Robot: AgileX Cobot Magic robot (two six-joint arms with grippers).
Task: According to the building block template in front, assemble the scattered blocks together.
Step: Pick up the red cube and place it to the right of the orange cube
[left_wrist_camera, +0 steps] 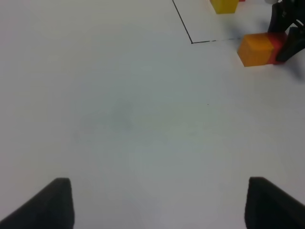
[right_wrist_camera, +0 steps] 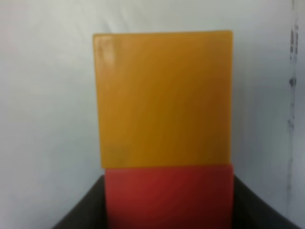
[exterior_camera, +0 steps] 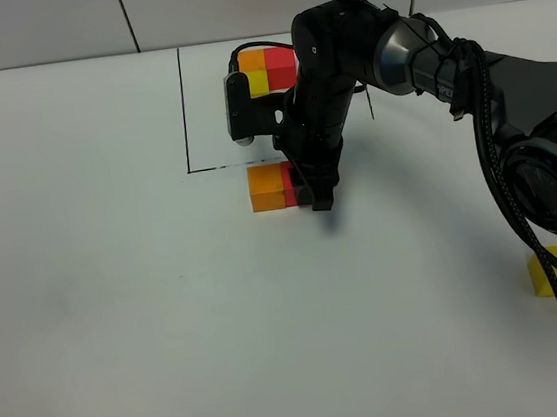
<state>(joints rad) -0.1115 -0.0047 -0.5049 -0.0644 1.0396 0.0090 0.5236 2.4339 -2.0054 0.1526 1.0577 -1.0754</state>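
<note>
- My right pincer points down at the bench and pinches the red block. In the wrist view, its dark fingers flank two sides of the block.
- The orange block touches the red one's far face, just past the pincer tips. The two sit flush. I judge I grip red to square it against orange, as in the template's orange-red row.
- The template lies just beyond this pair, across the frame line. My wrist partly hides it.
- The yellow block lies loose, well apart from the right pincer and back toward that arm's base. It looks like the last piece to fetch.
- My left pincer is spread and empty over bare bench. The pair sits well ahead of it, so it is likely keeping clear.
</note>
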